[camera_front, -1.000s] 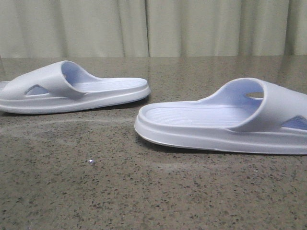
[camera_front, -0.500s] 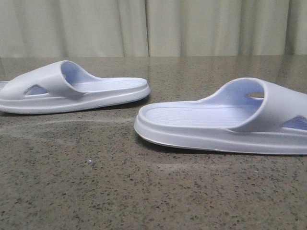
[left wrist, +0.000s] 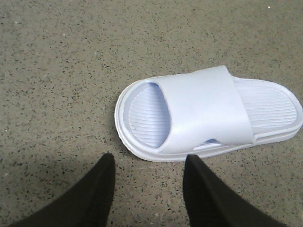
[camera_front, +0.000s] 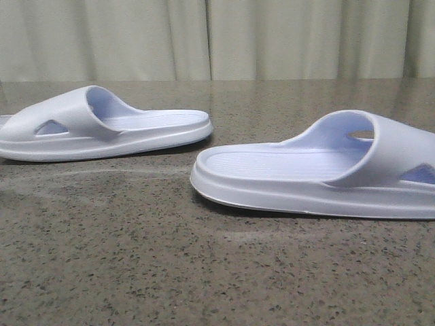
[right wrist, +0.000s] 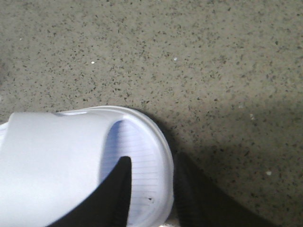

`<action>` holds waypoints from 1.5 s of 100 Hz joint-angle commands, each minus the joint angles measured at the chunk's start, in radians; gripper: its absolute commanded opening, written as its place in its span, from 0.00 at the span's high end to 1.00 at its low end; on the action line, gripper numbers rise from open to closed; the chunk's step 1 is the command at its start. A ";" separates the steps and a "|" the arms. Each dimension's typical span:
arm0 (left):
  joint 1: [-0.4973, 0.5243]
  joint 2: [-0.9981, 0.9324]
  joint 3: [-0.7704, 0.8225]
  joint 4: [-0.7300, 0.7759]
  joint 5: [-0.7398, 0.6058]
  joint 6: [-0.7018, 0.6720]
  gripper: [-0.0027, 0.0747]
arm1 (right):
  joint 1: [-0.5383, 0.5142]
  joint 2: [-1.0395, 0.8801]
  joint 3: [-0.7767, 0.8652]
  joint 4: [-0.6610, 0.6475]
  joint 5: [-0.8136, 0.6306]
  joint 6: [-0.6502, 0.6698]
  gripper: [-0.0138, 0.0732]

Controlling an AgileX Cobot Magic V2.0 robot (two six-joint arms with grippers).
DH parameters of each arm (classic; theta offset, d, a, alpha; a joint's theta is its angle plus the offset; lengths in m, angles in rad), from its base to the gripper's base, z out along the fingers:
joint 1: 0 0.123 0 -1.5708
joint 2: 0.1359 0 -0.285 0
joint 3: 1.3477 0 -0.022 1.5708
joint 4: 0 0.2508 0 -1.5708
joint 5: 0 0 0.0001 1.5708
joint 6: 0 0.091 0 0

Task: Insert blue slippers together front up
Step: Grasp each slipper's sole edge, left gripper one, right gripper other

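Note:
Two pale blue-white slippers lie sole down on the speckled table. In the front view one slipper [camera_front: 109,125] is at the left and the other [camera_front: 306,173] at the right, heels toward each other; no gripper shows there. My left gripper [left wrist: 149,163] is open and empty, hovering just beside the toe end of the left slipper [left wrist: 203,113], apart from it. My right gripper [right wrist: 154,161] is open and straddles the toe rim of the right slipper [right wrist: 47,161]: one finger [right wrist: 118,189] over the ribbed footbed, the other [right wrist: 194,194] outside the sole.
The speckled grey-brown stone table [camera_front: 204,272] runs all around the slippers. A pale curtain [camera_front: 217,41] hangs behind the table's far edge.

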 commanded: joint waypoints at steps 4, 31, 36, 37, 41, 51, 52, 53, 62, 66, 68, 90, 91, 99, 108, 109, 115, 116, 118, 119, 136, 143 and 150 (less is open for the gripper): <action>0.003 0.014 -0.052 -0.030 -0.031 0.002 0.58 | -0.026 0.031 -0.035 -0.022 -0.004 -0.029 0.64; 0.003 0.045 -0.064 -0.030 -0.027 0.007 0.58 | -0.043 0.090 -0.035 0.011 0.031 -0.100 0.64; 0.003 0.048 -0.064 -0.032 -0.027 0.007 0.58 | -0.043 0.096 -0.035 0.043 0.037 -0.128 0.64; 0.003 0.048 -0.064 -0.032 -0.027 0.007 0.58 | -0.043 0.096 -0.035 0.048 0.037 -0.132 0.64; 0.003 0.048 -0.064 -0.036 -0.027 0.007 0.58 | -0.043 0.097 -0.035 0.075 0.037 -0.154 0.64; 0.003 0.048 -0.064 -0.040 -0.027 0.007 0.58 | -0.043 0.117 -0.044 0.086 0.033 -0.164 0.64; 0.003 0.048 -0.064 -0.040 -0.027 0.007 0.58 | -0.043 0.119 -0.044 0.086 0.033 -0.167 0.64; 0.003 0.048 -0.064 -0.040 -0.027 0.007 0.58 | -0.043 0.121 -0.046 0.086 0.035 -0.167 0.64; 0.003 0.048 -0.064 -0.040 -0.027 0.008 0.58 | -0.043 0.147 -0.046 0.098 0.037 -0.184 0.64; 0.003 0.048 -0.064 -0.042 -0.027 0.008 0.58 | -0.043 0.156 -0.046 0.104 0.042 -0.193 0.64; 0.003 0.048 -0.064 -0.045 -0.027 0.008 0.58 | -0.043 0.162 -0.046 0.108 0.042 -0.193 0.64; 0.003 0.048 -0.064 -0.060 -0.022 0.027 0.58 | -0.043 0.192 -0.046 0.150 0.052 -0.236 0.64; 0.003 0.048 -0.064 -0.060 -0.020 0.027 0.58 | -0.043 0.192 -0.046 0.150 0.052 -0.238 0.64; 0.003 0.048 -0.064 -0.060 -0.020 0.027 0.58 | -0.043 0.196 -0.046 0.150 0.054 -0.240 0.64; 0.003 0.048 -0.064 -0.060 -0.020 0.027 0.58 | -0.043 0.198 -0.046 0.150 0.054 -0.241 0.66; 0.003 0.048 -0.064 -0.060 -0.020 0.027 0.58 | -0.043 0.198 -0.046 0.150 0.054 -0.241 0.66; 0.003 0.048 -0.064 -0.060 -0.020 0.027 0.58 | -0.043 0.198 -0.046 0.150 0.054 -0.241 0.73; 0.003 0.048 -0.064 -0.060 -0.020 0.027 0.58 | -0.043 0.198 -0.046 0.150 0.054 -0.241 0.74; 0.003 0.048 -0.064 -0.060 -0.020 0.027 0.58 | -0.043 0.198 -0.046 0.150 0.054 -0.241 0.77; 0.003 0.048 -0.064 -0.060 -0.020 0.027 0.58 | -0.043 0.198 -0.046 0.150 0.054 -0.241 0.78; 0.003 0.077 -0.064 -0.066 -0.017 0.027 0.58 | -0.043 0.198 -0.046 0.150 0.054 -0.241 0.96; 0.003 0.102 -0.064 -0.071 -0.019 0.027 0.58 | -0.043 0.198 -0.046 0.150 0.054 -0.241 0.96; 0.003 0.133 -0.066 -0.081 -0.019 0.027 0.58 | -0.043 0.198 -0.046 0.150 0.052 -0.241 0.96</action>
